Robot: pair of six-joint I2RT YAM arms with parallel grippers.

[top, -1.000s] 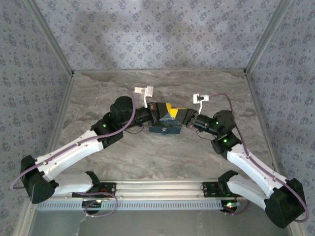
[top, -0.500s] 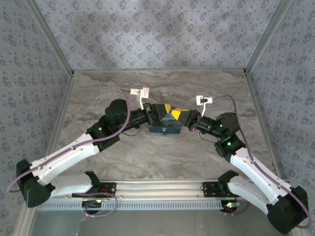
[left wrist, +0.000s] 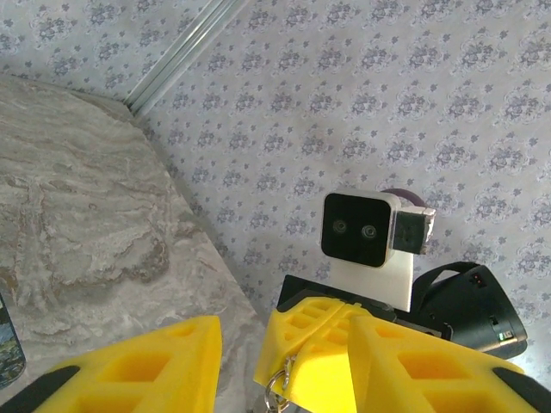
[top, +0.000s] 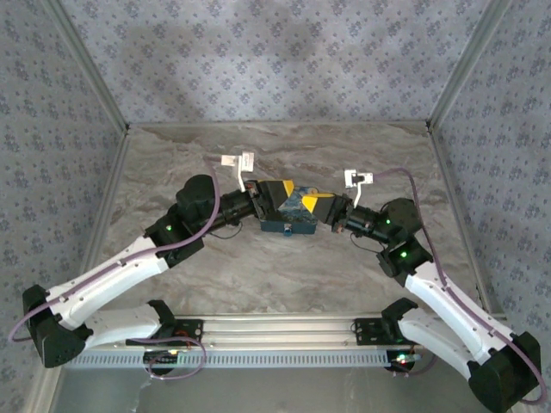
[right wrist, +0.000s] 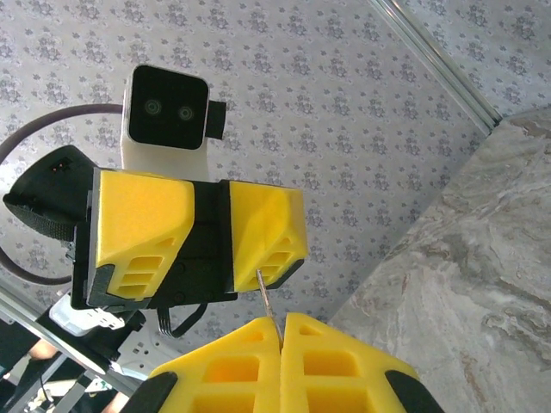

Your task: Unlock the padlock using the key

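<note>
jaws of the right gripper [right wrist: 280,320] are seen pressed fully together, and a thin metal key [right wrist: 265,294] is pinched between their tips, its shaft sticking out toward the opposite gripper. from the left wrist view a small key ring [left wrist: 274,391] is seen hanging at those closed yellow fingers. jaws of the left gripper [top: 277,191] are held partly apart with a clear gap, and nothing is gripped between them. the two grippers are faced tip to tip, close together but not touching. a teal box with a latch on its front is found on the table [top: 172,163] near its middle, just below the meeting point of the two grippers; whether either gripper touches it cannot be told. a white-backed wrist camera [right wrist: 168,107] is mounted above the left gripper's fingers. the marbled table is enclosed by patterned walls [top: 275,60] on three sides.
</note>
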